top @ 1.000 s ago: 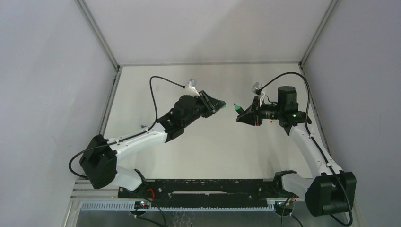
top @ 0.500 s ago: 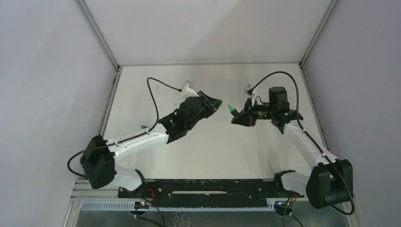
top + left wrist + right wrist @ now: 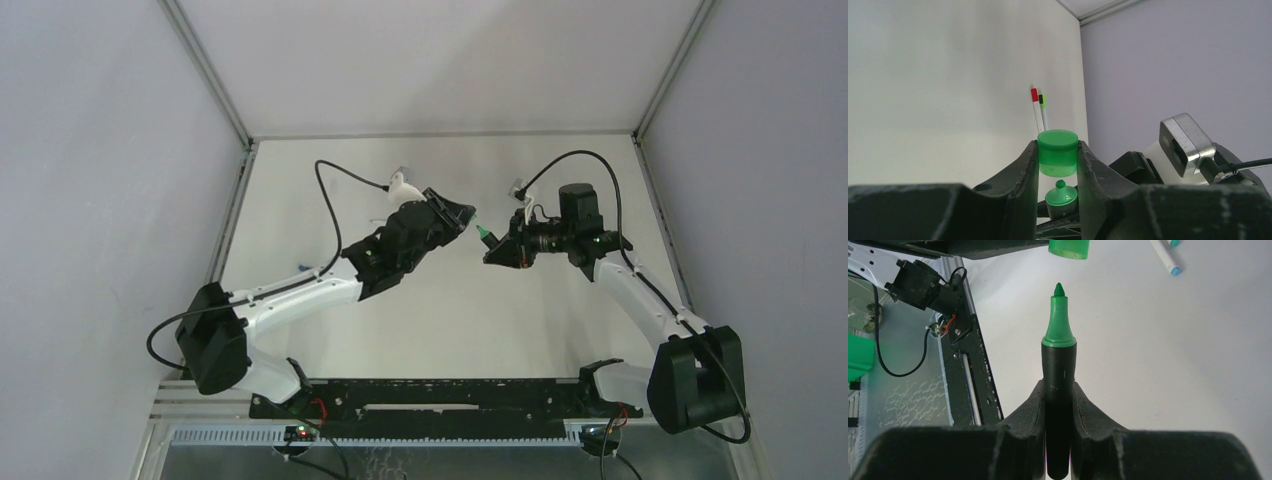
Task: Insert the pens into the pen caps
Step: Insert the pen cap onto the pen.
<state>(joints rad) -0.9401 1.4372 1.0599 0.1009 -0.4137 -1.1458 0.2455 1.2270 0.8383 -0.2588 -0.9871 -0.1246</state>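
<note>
Facing off: one marker (image 3: 1059, 370), one green cap (image 3: 1057, 152).

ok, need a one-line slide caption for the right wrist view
Right fingers grip a green-tipped black marker, aimed at the green cap just ahead.

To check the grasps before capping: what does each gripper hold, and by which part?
The left gripper pinches the green cap by its sides. The right gripper clamps the black marker at its barrel, below the green tip.

Lab: grey-walled, aluminium-framed robot cell (image 3: 440, 60)
</note>
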